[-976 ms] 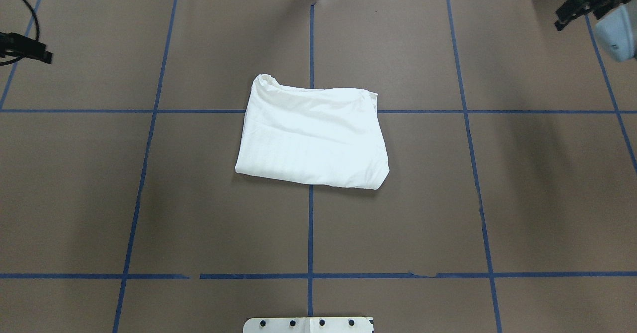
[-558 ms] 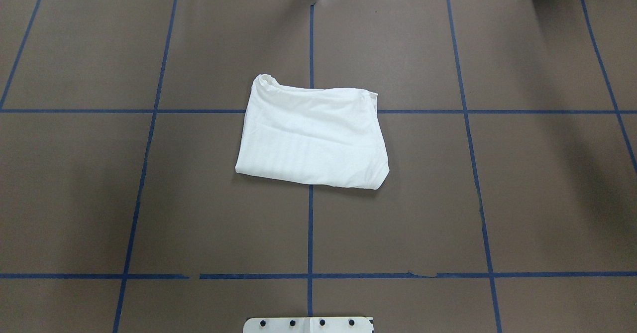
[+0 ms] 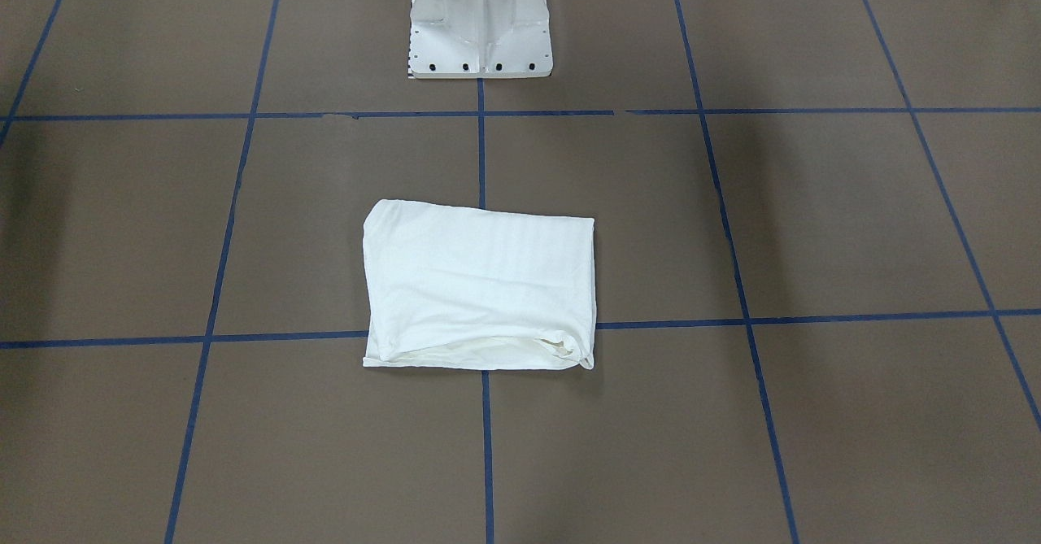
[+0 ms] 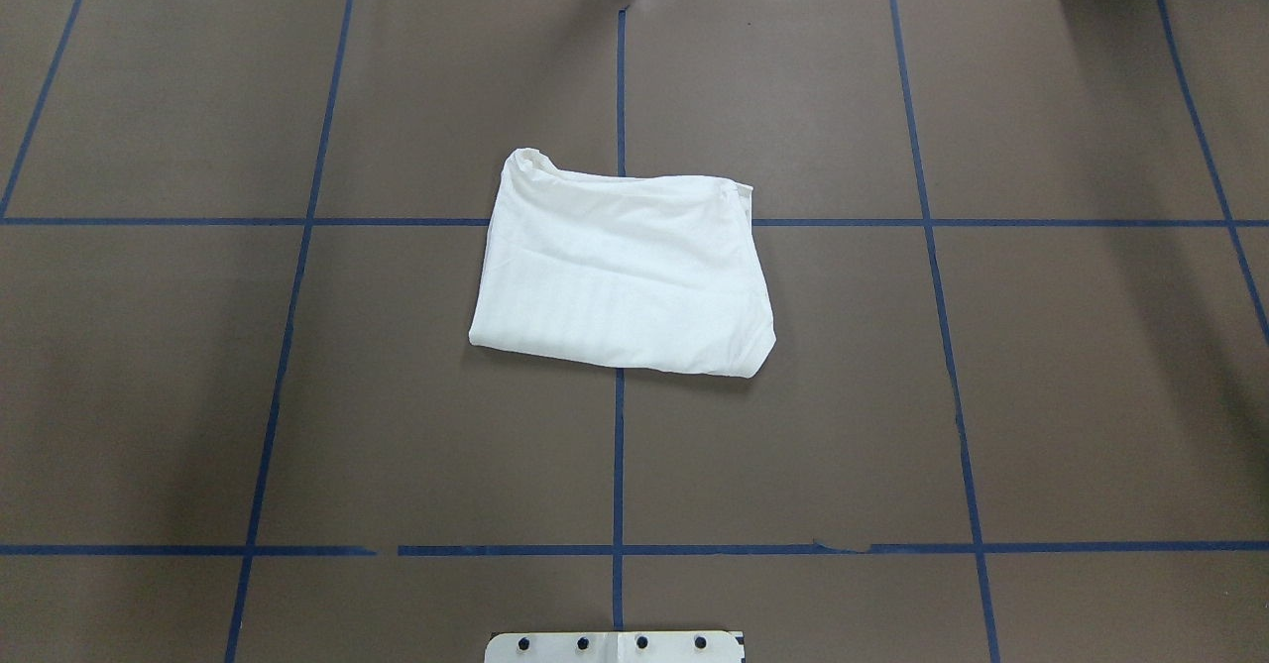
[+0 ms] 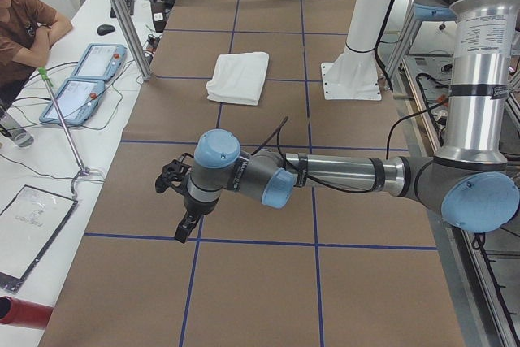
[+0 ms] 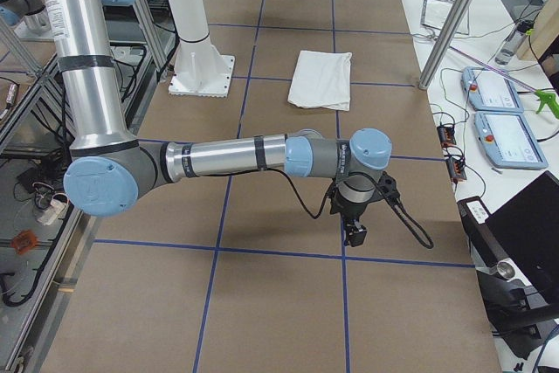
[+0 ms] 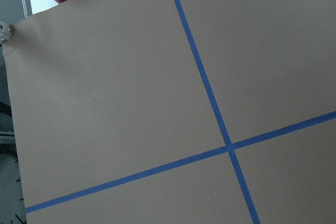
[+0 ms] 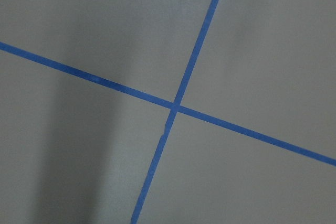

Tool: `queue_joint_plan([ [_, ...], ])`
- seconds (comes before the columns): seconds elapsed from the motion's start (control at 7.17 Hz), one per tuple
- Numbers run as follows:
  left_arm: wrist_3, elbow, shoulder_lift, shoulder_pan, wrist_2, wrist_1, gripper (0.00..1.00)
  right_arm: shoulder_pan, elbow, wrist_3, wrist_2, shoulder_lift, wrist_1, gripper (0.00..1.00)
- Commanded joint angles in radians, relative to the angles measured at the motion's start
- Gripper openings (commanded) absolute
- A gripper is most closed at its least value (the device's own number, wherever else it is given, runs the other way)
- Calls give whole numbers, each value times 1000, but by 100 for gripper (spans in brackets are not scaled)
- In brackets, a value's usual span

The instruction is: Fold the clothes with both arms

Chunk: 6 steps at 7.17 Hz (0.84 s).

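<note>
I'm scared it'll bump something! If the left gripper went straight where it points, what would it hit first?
Probably just the brown table cover, near a blue tape cross. The left gripper points down at it, far from the white shirt.

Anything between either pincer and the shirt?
Nothing visible. The folded shirt lies in the middle; the left pincer and right pincer hang over opposite ends of the table, with only its brown surface and blue tape between.

obstacles: shirt [image 4: 623, 267] mid-table, pedestal [image 3: 479, 19] behind | free: bare mat [image 4: 297, 395] all round shirt
</note>
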Motion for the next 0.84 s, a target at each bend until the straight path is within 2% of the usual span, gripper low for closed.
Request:
queue_joint_plan([
  [0.0, -4, 11, 43, -10, 9, -21, 100, 3, 5, 177, 53, -37, 18, 100],
  [0.14, -5, 10, 56, -10, 8, 40, 100, 3, 2, 246, 113, -51, 21, 100],
  [0.28, -4, -4, 37, -9, -1, 173, 100, 3, 2, 252, 167, -62, 19, 100],
  [0.42, -2, -30, 28, -7, -4, 246, 100, 3, -4, 256, 213, -74, 19, 100],
  [0.7, -2, -82, 25, -4, -53, 395, 100, 1, -12, 255, 213, -122, 60, 100],
])
